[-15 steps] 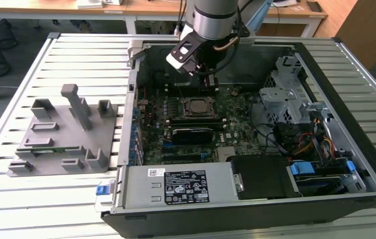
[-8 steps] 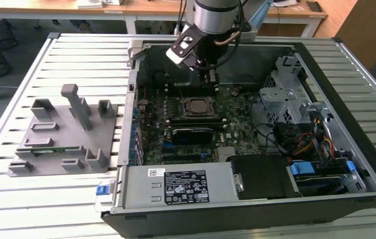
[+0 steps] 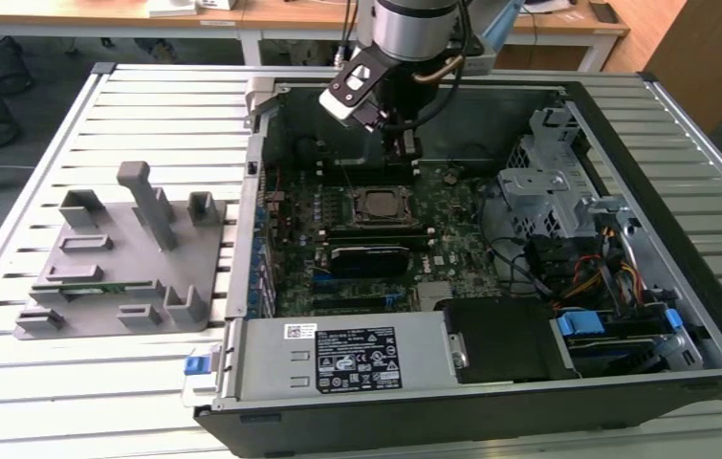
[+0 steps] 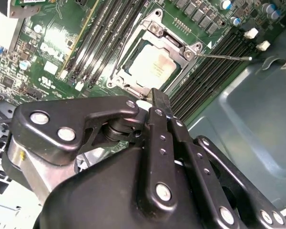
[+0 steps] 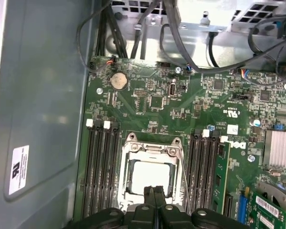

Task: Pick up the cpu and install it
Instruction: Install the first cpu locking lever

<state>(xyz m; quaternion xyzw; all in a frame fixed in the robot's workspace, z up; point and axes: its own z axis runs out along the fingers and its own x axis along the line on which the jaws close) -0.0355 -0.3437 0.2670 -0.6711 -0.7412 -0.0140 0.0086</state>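
Slatted metal table (image 3: 143, 105) bearing one open computer case (image 3: 463, 423); one cpu (image 5: 150, 175) lying in one socket frame (image 5: 133, 143); one gripper (image 5: 153, 193) nearby above, clenched on nothing.

The cpu (image 5: 150, 177) lies, apparently seated, in the socket (image 5: 155, 143) between memory slots (image 5: 101, 167).

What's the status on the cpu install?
Shut tool, empty, over the socket. The cpu lies in the socket. Memory slots flank it on both sides.
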